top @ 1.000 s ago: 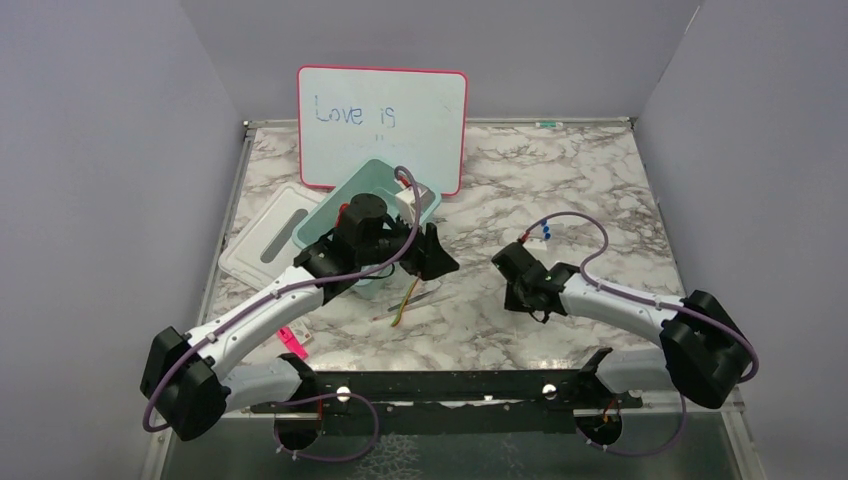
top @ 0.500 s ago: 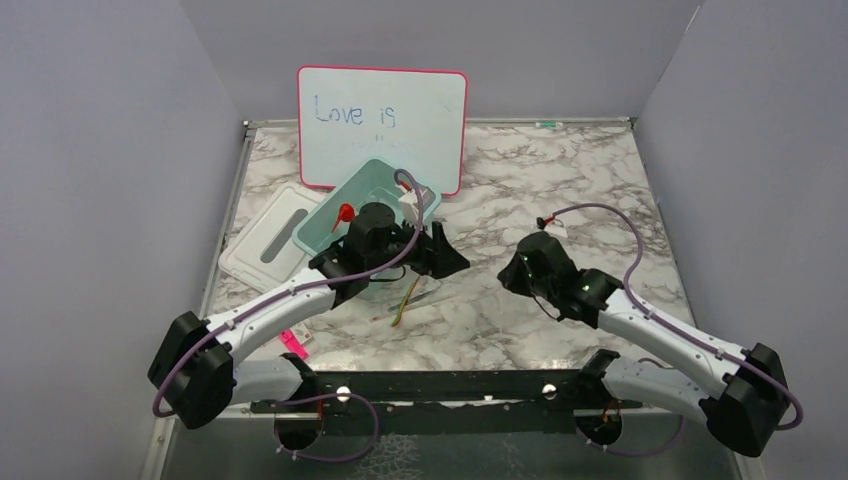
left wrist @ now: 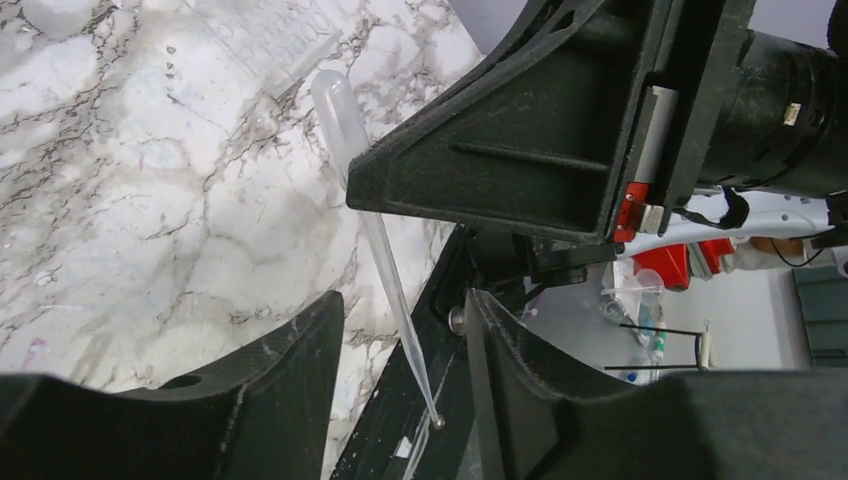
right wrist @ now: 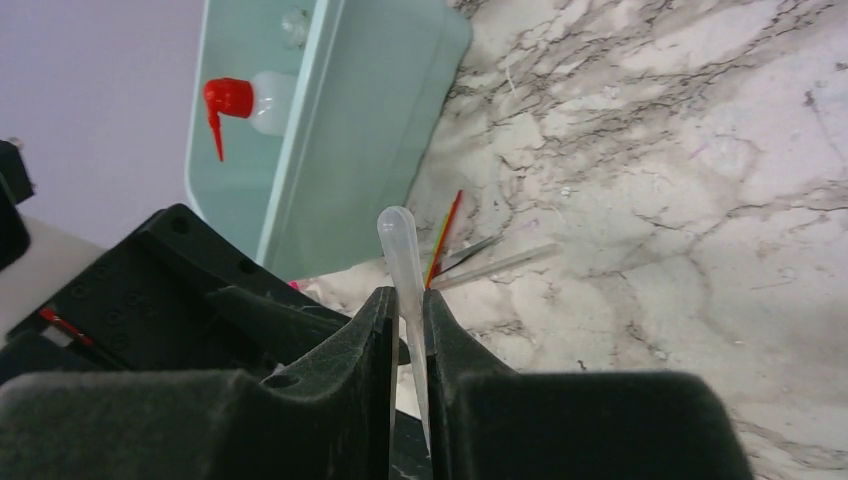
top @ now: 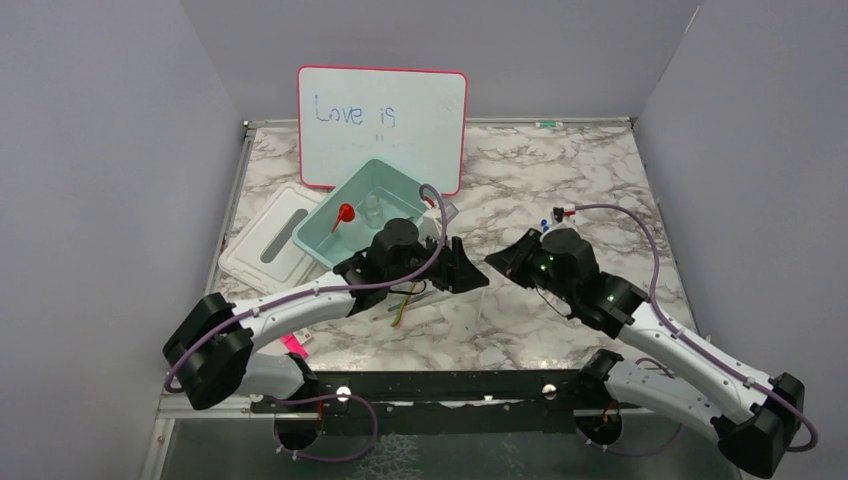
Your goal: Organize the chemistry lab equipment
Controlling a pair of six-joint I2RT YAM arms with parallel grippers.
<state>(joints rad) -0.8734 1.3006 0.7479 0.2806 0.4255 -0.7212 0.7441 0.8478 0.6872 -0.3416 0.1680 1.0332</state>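
While the right hand (right wrist: 405, 320) pinches the clear plastic pipette (right wrist: 398, 235) by its stem in mid-air, just right of the teal bin (right wrist: 340, 130), the left hand (left wrist: 405, 300) stands open around it, so an early release could drop it onto the tabletop (right wrist: 700, 150).

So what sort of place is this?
Likely a robot test booth staged as a chemistry bench: a marbled table, a squeeze bottle in a teal bin, a pipette in the right hand.
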